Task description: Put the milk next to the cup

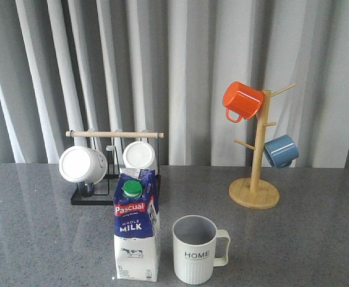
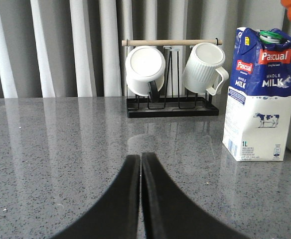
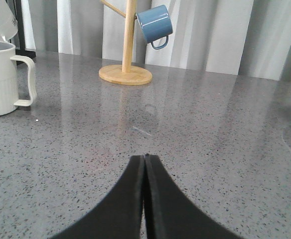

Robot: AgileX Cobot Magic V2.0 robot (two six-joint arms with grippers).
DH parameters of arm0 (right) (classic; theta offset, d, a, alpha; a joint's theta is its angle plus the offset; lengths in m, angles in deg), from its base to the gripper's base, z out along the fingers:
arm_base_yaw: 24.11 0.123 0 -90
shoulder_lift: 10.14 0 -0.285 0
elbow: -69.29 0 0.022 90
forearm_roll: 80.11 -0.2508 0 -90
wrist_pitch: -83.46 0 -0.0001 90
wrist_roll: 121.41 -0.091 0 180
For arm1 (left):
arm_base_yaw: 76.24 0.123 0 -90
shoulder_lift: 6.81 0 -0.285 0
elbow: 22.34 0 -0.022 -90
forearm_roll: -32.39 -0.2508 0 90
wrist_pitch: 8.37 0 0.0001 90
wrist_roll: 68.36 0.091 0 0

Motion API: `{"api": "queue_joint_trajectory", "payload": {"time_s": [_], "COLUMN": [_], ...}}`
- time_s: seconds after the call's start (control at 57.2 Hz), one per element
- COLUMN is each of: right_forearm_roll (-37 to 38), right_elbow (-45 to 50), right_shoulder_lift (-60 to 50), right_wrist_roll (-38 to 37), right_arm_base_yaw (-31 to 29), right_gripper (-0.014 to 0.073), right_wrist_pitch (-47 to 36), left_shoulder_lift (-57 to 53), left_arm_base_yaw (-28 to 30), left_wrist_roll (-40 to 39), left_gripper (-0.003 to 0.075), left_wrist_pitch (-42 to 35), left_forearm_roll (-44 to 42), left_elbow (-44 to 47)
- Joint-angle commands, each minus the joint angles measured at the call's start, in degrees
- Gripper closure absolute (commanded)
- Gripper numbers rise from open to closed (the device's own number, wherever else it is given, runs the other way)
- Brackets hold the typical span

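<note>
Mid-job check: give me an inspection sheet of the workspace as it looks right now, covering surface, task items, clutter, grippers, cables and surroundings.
Surface: grey speckled table, glossy.
Job's things: milk upright, close beside the cup on the cup's left in the front view; a small gap shows between them.
Clutter: black rack with two white mugs; wooden mug tree holding an orange mug and a blue mug.
Grippers: left gripper shut, empty; right gripper shut, empty; both low over the table.
Cables: nothing seen.
Surroundings: grey pleated curtain behind.
</note>
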Motion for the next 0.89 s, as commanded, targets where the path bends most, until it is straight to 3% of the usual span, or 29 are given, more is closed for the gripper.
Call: {"api": "queue_joint_trajectory", "payload": {"time_s": [0.0, 0.227, 0.874], "right_forearm_roll": [0.3, 0.0, 0.2], "right_elbow": [0.6, 0.6, 0.6], "right_shoulder_lift": [-0.7, -0.7, -0.7], "right_wrist_roll": [0.5, 0.1, 0.1], "right_arm_base_yaw": [-0.4, -6.9, -6.0], "right_gripper": [0.0599, 0.0599, 0.0599], "right_wrist_pitch": [-4.4, -4.4, -4.4], "left_shoulder_lift": [-0.6, -0.6, -0.6], "left_arm_base_yaw": [0.0, 0.0, 0.0], "left_wrist_roll": [-0.9, -0.9, -0.9], "left_gripper": [0.0728, 0.0728, 0.0728], "left_wrist_pitch": [-4.1, -4.1, -4.1], "left_forearm_roll": [0.0, 0.0, 0.0], "left_elbow": [-1.3, -1.3, -1.3]}}
